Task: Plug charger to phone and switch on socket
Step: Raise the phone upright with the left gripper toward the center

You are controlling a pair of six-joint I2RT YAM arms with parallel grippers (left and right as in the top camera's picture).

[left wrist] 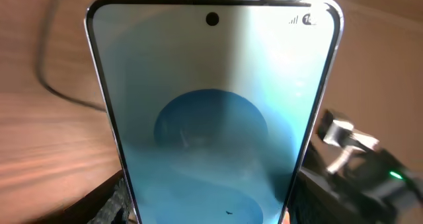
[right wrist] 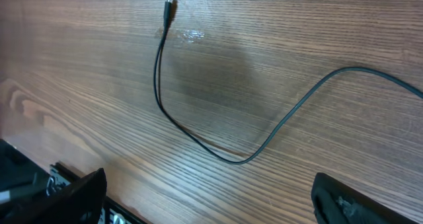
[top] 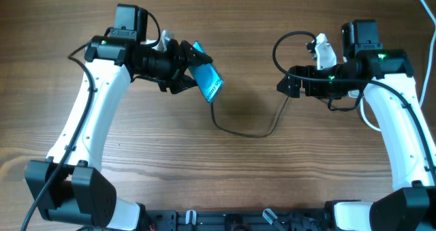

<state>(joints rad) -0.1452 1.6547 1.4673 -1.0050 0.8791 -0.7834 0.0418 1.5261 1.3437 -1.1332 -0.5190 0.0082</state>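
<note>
Worktop: brown wood w/ long straight grain, matte.

Left arm: white shell, black joints, bent at elbow, forearm reaching across to the phone. Right arm: same build, bent inward, wrist aimed back toward the phone, well apart from it.

Phone: thin flat rectangle, rounded corners, pale edge, glossy blue-teal screen w/ darker oval. It's tilted, one corner down. Left hand is pinching it by one end.

Right hand: black fingers spread wide, nothing betw. them.

Charger cable: thin, black, smooth. It lies on the worktop in a loose curve from just beside the phone's low corner toward the right hand.

Plug: small, metal-tipped, flat on the wood, not in the phone.
</note>
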